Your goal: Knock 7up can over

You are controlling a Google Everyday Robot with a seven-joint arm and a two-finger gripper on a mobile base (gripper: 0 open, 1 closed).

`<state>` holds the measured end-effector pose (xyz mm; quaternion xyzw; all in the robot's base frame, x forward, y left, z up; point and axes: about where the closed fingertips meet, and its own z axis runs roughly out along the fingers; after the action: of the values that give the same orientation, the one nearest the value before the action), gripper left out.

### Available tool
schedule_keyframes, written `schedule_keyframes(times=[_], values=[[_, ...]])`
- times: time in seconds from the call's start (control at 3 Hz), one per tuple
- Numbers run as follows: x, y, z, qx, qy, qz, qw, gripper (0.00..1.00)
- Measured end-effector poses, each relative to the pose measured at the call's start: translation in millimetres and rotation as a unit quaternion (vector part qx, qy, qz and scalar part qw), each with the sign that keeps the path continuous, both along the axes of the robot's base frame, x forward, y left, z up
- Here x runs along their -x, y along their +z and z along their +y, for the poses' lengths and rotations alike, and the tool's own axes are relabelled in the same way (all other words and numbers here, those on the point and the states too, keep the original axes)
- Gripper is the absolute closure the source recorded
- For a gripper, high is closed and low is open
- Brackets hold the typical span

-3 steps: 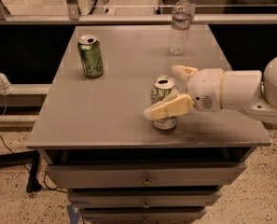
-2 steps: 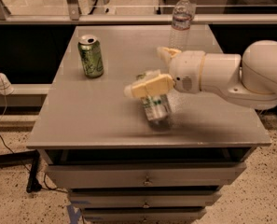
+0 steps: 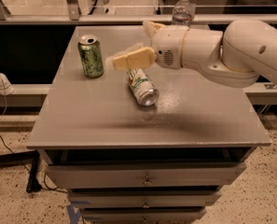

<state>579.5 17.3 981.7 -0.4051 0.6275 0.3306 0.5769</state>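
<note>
The 7up can [image 3: 141, 87], white with green lettering, lies on its side on the grey table [image 3: 82, 120], its silver bottom facing the front right. My gripper [image 3: 131, 44] hovers just above and behind the can, reaching in from the right. Its two cream fingers [image 3: 133, 59] are spread apart and hold nothing. The near finger sits over the can's far end.
An all-green can [image 3: 91, 56] stands upright at the left, close to my near finger. A clear water bottle [image 3: 182, 12] stands at the back, partly behind my arm. Drawers [image 3: 145, 178] are below the tabletop. A railing runs behind the table.
The 7up can went from upright to lying on its side. My gripper swept left and toward the back of the table, past the can.
</note>
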Motion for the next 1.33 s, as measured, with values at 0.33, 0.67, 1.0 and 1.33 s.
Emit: schedule_keyframes(times=[0.33, 0.67, 1.0, 1.33], values=[[7, -8, -13, 0.010, -0.004, 0.007, 0.9999, 0.00], [19, -22, -39, 0.029, -0.011, 0.016, 0.9994, 0.00], [30, -32, -67, 0.052, -0.011, 0.017, 0.9984, 0.00], [39, -42, -99, 0.077, -0.012, 0.020, 0.9968, 0.00]])
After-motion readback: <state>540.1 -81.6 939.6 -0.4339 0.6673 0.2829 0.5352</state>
